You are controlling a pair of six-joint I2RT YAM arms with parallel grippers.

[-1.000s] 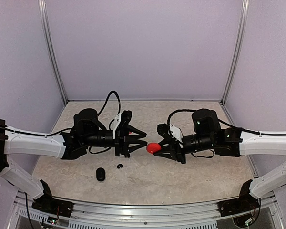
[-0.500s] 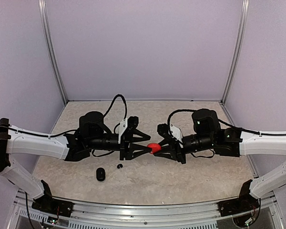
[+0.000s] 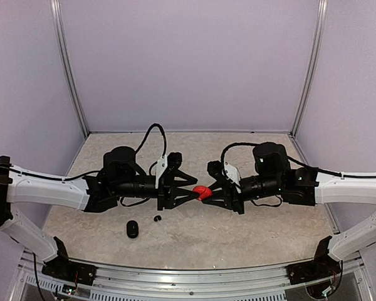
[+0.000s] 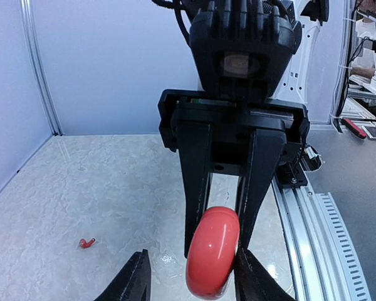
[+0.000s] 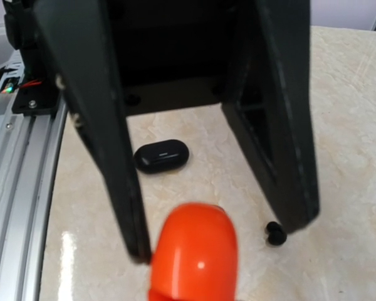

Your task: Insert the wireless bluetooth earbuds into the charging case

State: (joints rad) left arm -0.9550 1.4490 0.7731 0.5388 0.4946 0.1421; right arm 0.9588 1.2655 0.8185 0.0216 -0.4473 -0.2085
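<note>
1. The glossy red pebble-shaped plastic charging case (image 4: pixel 212 253) hangs in mid-air above the pale marbled worktop (image 4: pixel 81 182). A tiny red plastic earbud (image 4: pixel 86 242) and a black earbud (image 5: pixel 276 233) lie loose below it.
2. The right fingers (image 4: pixel 194 182) are clamped on the case. The left fingers (image 4: pixel 133 281) stand partly open astride its free end, holding nothing.
3. The step is probably opening the lid, so the next move calls for a careful pinch on the lid.
4. Both arms reach inward and level, with the wrists facing each other.

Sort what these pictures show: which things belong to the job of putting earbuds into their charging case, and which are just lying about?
Belong to the job:
- red charging case
- black charging case
- black earbud
- red earbud

Just lying about:
- arm cable
- metal rail along the table edge
- bench clutter outside the cell
</note>
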